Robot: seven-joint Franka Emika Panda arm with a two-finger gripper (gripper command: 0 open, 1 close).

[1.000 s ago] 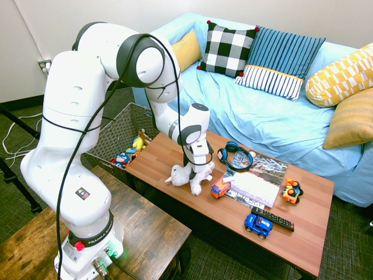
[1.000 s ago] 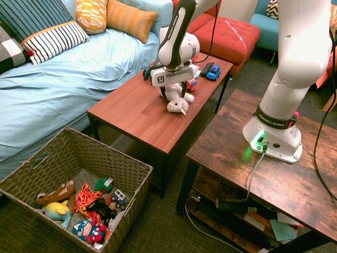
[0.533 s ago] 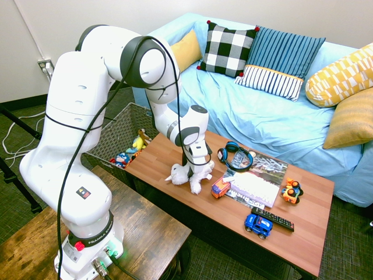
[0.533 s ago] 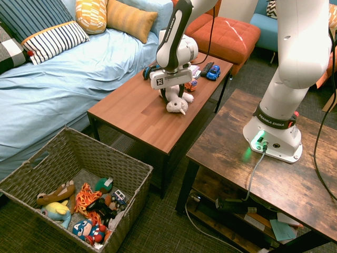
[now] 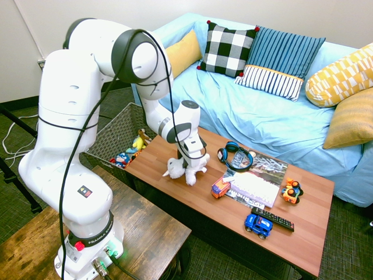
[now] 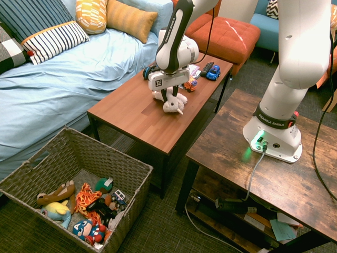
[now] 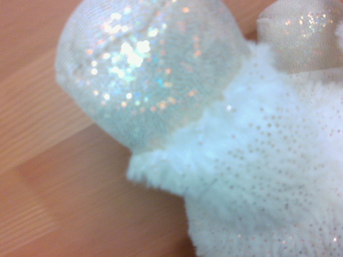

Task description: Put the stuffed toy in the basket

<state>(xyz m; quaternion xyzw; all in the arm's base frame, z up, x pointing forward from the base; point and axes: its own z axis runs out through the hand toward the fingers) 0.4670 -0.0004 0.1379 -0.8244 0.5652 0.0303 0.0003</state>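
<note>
The stuffed toy, white and fluffy with floppy limbs, is on the reddish wooden coffee table near its left end. My gripper comes down on it from above, fingers closing around its body. The second exterior view shows the same stuffed toy lying under the gripper. Up close, the wrist view fills with its white fur and a glittery round paw. The basket, dark woven wicker, stands on the floor beyond the table's end, apart from the gripper, with several small toys inside.
On the table's other half lie blue headphones, a red toy truck, a magazine, an orange toy car, a blue toy car and a remote. A blue sofa with cushions runs behind the table.
The fingers are closing on the stuffed toy. Gripper and toy have shifted together along the table toward the basket end.
</note>
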